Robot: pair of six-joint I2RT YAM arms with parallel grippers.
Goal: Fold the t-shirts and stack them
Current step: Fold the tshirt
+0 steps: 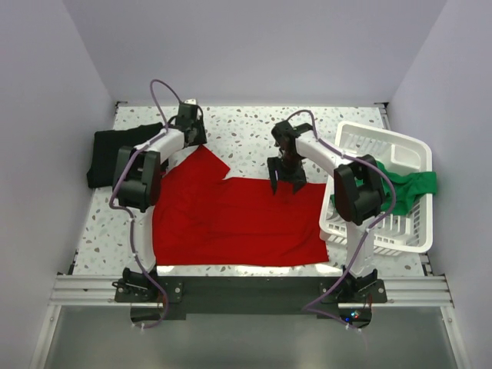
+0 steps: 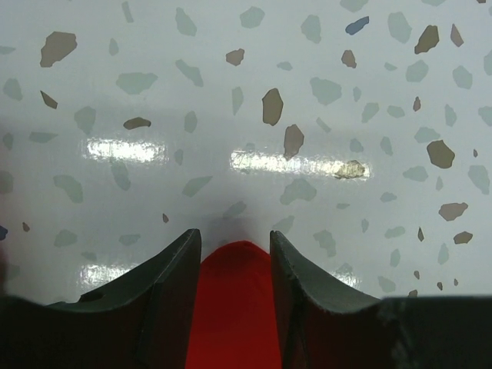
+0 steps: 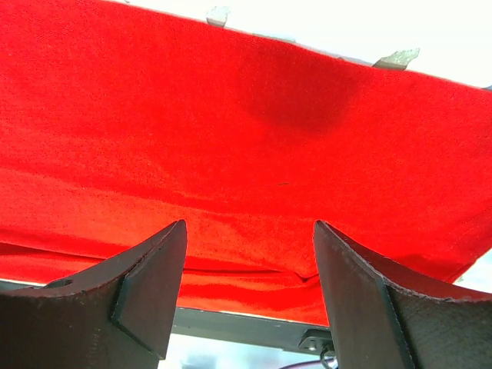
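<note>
The red t-shirt lies spread flat on the speckled table, one sleeve pointing to the far left. My left gripper is at that sleeve's tip. In the left wrist view my left gripper has its jaws drawn in on a tongue of the red t-shirt, which fills the gap from finger to finger. My right gripper hangs open over the shirt's far edge. In the right wrist view my right gripper holds nothing, with the red t-shirt below. The black t-shirt lies folded at far left. The green t-shirt drapes over the basket.
A white slatted basket stands at the right edge of the table, close beside my right arm. Bare speckled tabletop runs along the far side. A metal rail carries both arm bases at the near edge.
</note>
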